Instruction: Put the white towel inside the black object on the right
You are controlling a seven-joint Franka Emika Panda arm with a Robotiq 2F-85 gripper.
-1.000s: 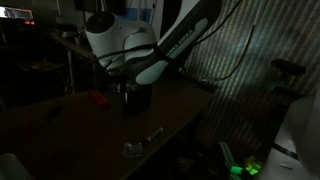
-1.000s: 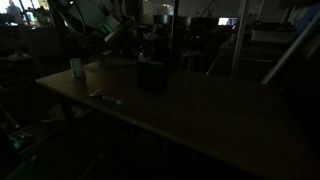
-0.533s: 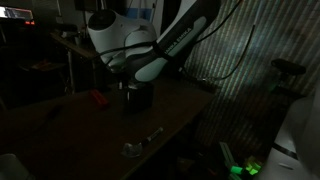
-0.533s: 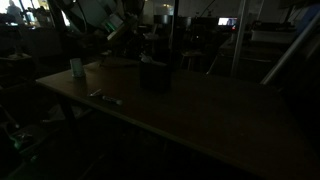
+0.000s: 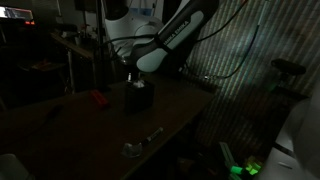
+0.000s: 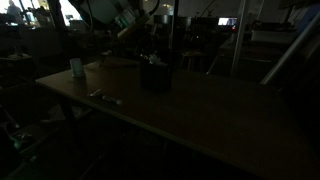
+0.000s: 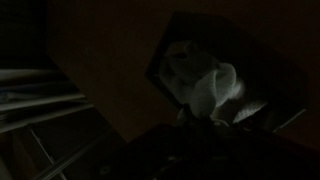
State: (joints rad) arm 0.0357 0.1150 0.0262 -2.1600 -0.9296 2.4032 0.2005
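Note:
The scene is very dark. The black object, an open box, stands on the table in both exterior views point(image 5: 139, 97) point(image 6: 153, 76). In the wrist view the white towel point(image 7: 205, 85) lies bunched inside the black box point(image 7: 165, 52). My gripper point(image 5: 133, 79) hangs just above the box; it also shows in an exterior view point(image 6: 141, 50). In the wrist view the gripper point(image 7: 190, 118) is a dark shape at the lower edge, close to the towel's lower end. Its fingers are too dark to read.
A red thing point(image 5: 97, 98) lies on the table beside the box. A small pale item point(image 5: 133, 148) lies near the table's edge. A small cup point(image 6: 76, 68) and a flat pale item point(image 6: 104, 97) sit on the table. Shelving and clutter stand behind.
The arm has lifted upward, and the gripper now sits higher above the black box than a second ago. The box has moved slightly.

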